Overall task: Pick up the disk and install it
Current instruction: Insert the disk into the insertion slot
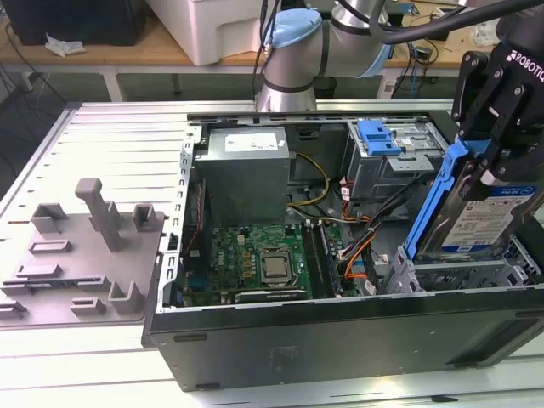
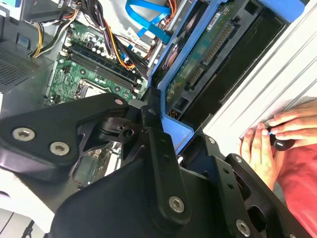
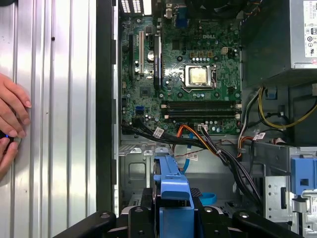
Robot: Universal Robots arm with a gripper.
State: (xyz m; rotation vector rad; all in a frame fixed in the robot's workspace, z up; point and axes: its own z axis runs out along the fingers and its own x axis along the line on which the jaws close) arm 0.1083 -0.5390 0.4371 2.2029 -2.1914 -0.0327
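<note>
On the exterior view's left the bench point(image 1: 110, 136) has a grey fixture point(image 1: 85, 246) sitting on it. Next to that is the open case point(image 1: 255, 348) with the motherboard point(image 1: 255, 255) lying flat inside. Over at the exterior view's right, the claw point(image 1: 495, 166) is clamped on the disk point(image 1: 489, 217), which is tilted steeply with its long axis near upright, top end leaning toward the exterior view's right and bottom end down at the drive cage point(image 1: 459, 276).

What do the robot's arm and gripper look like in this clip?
Silver-grey tubular arm with light-blue joint caps and black cables along it. Matte black gripper with angular linkage fingers, silver screw heads and white lettering on its body.
</note>
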